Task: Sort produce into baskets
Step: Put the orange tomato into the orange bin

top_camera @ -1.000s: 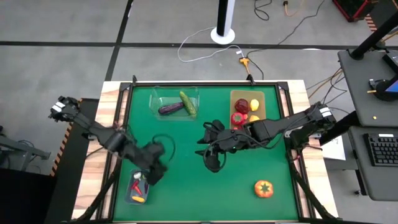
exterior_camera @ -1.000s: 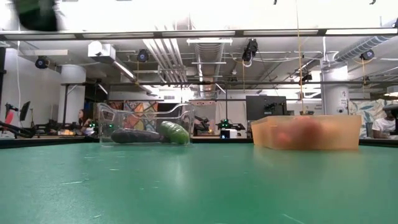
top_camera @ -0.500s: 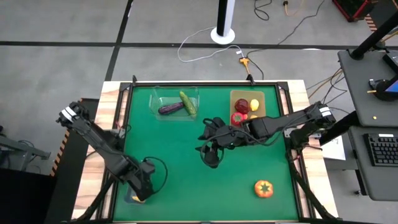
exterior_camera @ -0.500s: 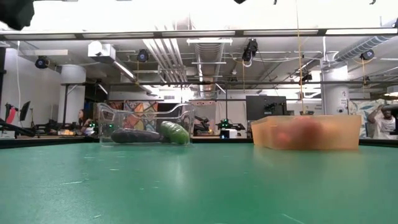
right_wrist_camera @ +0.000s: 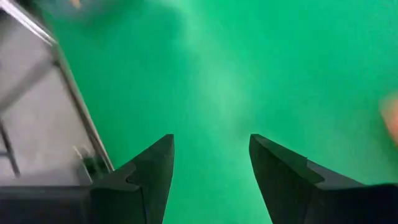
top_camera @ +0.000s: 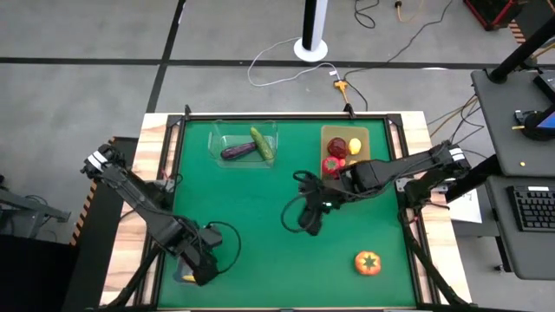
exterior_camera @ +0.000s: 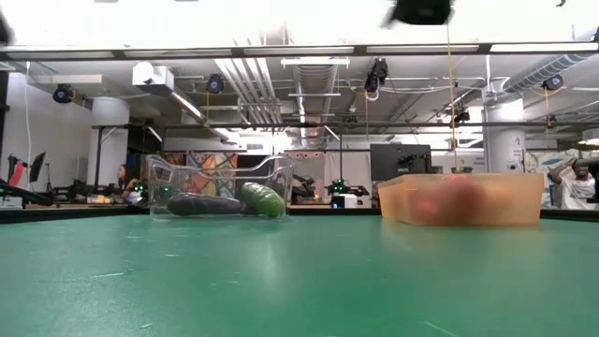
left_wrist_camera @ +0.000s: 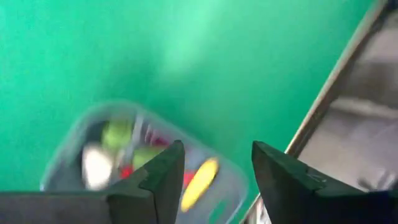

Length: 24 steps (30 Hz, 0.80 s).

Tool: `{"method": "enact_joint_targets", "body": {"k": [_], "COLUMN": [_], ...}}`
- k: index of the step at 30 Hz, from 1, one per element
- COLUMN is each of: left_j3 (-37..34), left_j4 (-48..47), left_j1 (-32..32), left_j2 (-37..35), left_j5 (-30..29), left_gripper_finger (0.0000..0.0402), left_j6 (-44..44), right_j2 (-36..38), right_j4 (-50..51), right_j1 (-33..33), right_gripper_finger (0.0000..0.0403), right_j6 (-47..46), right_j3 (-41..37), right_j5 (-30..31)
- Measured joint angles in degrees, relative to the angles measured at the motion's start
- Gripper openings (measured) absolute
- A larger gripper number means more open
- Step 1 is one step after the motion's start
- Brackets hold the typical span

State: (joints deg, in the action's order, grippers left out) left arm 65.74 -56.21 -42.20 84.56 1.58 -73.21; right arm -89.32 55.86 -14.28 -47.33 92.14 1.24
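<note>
My left gripper (top_camera: 202, 265) hangs open over the small bluish-grey tub (left_wrist_camera: 65, 163) at the table's near left. In that tub lie tiny chillies: green (left_wrist_camera: 118, 132), red and a yellow one (left_wrist_camera: 200, 183). Nothing is between the fingers. My right gripper (top_camera: 310, 221) stands open over bare mat at mid-table, holding nothing. A tomato (top_camera: 368, 262) rests on the mat near the right front. The clear tub (top_camera: 245, 142) at the far side holds the purple eggplant (top_camera: 236, 152) and green cucumber (top_camera: 262, 143). The tan plastic bin holds red and yellow fruits.
A black frame (top_camera: 286, 115) edges the green mat. The low view shows the clear tub (exterior_camera: 220, 192) and the tan plastic bin standing at the far side, with open mat in front of them. Cables trail from both grippers.
My left gripper has gone toward the table's near edge and a little left, and now hangs over the small tub, covering most of it in the high view. My right gripper has shifted toward the table's right edge.
</note>
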Motion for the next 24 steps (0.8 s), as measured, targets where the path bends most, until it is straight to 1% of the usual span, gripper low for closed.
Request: {"method": "enact_joint_targets", "body": {"k": [1, 5, 6, 8, 11, 16, 19, 24], "left_j3": [2.0, 9.9, 11.5, 14.2, 17.2, 19.1, 19.3, 19.2], "left_j4": [-0.1, -0.8, -1.0, -1.5, -1.8, -1.8, -1.8, -1.8], "left_j1": [0.2, 1.9, 2.5, 4.2, 7.0, 10.0, 11.0, 11.6], "left_j2": [0.0, 0.0, 0.0, 0.0, 0.0, 0.0, 0.0, 0.0], "left_j5": [-3.3, -19.8, -22.9, -26.8, -29.6, -29.7, -29.7, -31.0], "left_gripper_finger": [0.0171, 0.0170, 0.0169, 0.0166, 0.0161, 0.0154, 0.0151, 0.0150], "left_j6": [1.8, 11.4, 13.7, 17.9, 22.3, 27.7, 30.2, 31.1], "right_j2": [0.3, 1.2, 1.4, 2.2, 3.7, 6.8, 9.3, 13.0], "right_j4": [4.5, 22.1, 25.2, 28.5, 28.6, 27.8, 22.5, 10.1], "right_j1": [-0.5, -4.4, -5.6, -8.0, -11.7, -18.1, -21.9, -26.6], "right_gripper_finger": [0.0201, 0.0213, 0.0220, 0.0238, 0.0269, 0.0313, 0.0328, 0.0339], "right_j6": [-2.6, -12.1, -14.4, -18.9, -26.5, -40.5, -49.4, -62.4], "right_j3": [0.0, -0.3, -0.5, -1.3, -3.5, -9.5, -14.3, -21.4], "right_j5": [-1.1, -1.3, -1.3, -1.3, -2.1, -6.9, -8.9, -8.4]}}
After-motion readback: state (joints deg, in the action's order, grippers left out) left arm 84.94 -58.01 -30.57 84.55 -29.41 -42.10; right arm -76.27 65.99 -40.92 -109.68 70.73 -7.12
